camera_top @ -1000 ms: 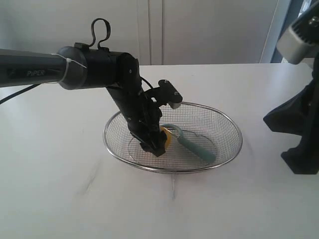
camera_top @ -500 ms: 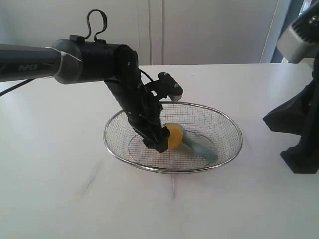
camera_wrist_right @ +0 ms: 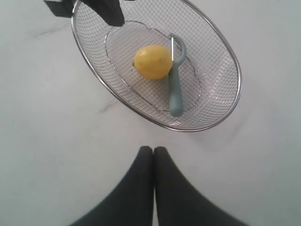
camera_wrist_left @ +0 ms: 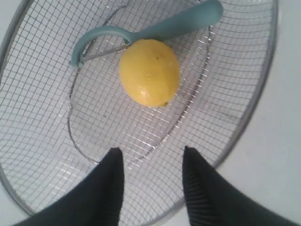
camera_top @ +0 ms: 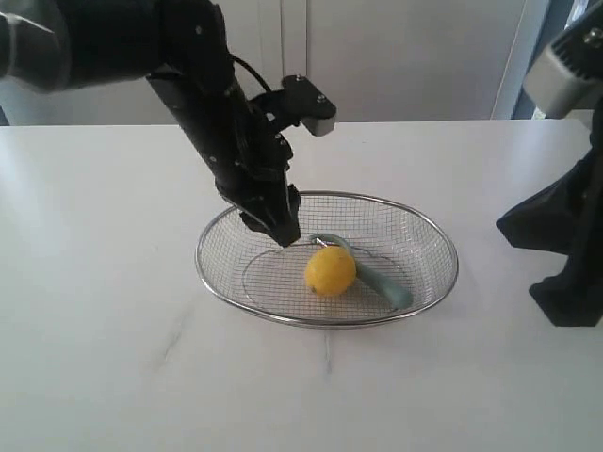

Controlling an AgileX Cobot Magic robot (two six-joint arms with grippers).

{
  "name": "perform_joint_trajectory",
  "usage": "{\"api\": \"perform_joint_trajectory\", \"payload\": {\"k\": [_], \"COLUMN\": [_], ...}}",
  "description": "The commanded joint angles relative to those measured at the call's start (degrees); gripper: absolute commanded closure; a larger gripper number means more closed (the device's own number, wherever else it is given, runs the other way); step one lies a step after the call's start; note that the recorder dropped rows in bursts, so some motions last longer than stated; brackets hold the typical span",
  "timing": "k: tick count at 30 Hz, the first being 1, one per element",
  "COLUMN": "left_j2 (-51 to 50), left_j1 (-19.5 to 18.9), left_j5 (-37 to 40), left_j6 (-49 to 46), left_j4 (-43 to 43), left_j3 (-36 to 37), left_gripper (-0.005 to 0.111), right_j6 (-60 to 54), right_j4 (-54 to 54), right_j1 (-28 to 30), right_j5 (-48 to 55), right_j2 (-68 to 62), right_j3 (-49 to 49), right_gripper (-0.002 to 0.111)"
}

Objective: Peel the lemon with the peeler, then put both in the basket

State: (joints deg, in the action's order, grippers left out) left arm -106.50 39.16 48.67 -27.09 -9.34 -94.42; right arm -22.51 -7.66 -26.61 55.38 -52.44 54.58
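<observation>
The yellow lemon (camera_top: 331, 271) (camera_wrist_left: 149, 72) (camera_wrist_right: 153, 61) lies in the middle of the wire basket (camera_top: 236, 292) (camera_wrist_left: 263, 89) (camera_wrist_right: 225, 56), free of any grip. Beside it, touching, lies the teal peeler (camera_top: 382, 281) (camera_wrist_left: 178, 23) (camera_wrist_right: 175, 92), its looped head next to the fruit. My left gripper (camera_top: 280, 231) (camera_wrist_left: 150, 153) hangs open above the basket's left part, a little above and left of the lemon, with nothing between its fingers. My right gripper (camera_wrist_right: 153, 149) is shut and empty over the bare table, outside the basket rim.
The basket stands on a white table (camera_top: 113, 358). My dark right gripper is at the right edge of the exterior view. A white wall and cabinet doors rise behind the table.
My left gripper left the lemon inside the basket and rose up and to the left. The lemon now rests by the peeler.
</observation>
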Motion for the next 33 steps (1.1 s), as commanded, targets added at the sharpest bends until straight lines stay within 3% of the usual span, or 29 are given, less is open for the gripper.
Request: {"api": "perform_joint_trajectory", "payload": {"k": [1, 5, 10, 19, 29, 33], "left_j2": [5.9, 9.7, 15.2, 30.4, 53.0, 59.4], "left_j1": [0.3, 0.1, 0.1, 0.1, 0.1, 0.1], "left_j5": [8.4, 14.9, 21.3, 21.3, 21.1, 14.4], "left_j6": [1.7, 2.2, 4.8, 9.5, 18.5, 19.6], "left_j4": [-0.3, -0.3, 0.0, 4.9, 9.3, 9.9], "left_j3": [-0.3, -0.3, -0.3, 2.6, 15.1, 22.6], "left_gripper": [0.084, 0.107, 0.107, 0.107, 0.107, 0.107], "right_j6": [0.3, 0.3, 0.1, 0.1, 0.1, 0.1], "right_j4": [-0.1, -0.1, -0.1, -0.1, -0.1, -0.1], "right_j1": [0.3, 0.3, 0.3, 0.3, 0.3, 0.3], "right_j5": [-0.9, -1.8, -2.3, -2.8, -2.8, -2.8], "right_j2": [0.3, 0.3, 0.3, 0.3, 0.3, 0.3], "right_j3": [-0.5, -0.5, -0.5, -0.5, -0.5, -0.5], "right_gripper": [0.108, 0.108, 0.108, 0.108, 0.108, 0.108]}}
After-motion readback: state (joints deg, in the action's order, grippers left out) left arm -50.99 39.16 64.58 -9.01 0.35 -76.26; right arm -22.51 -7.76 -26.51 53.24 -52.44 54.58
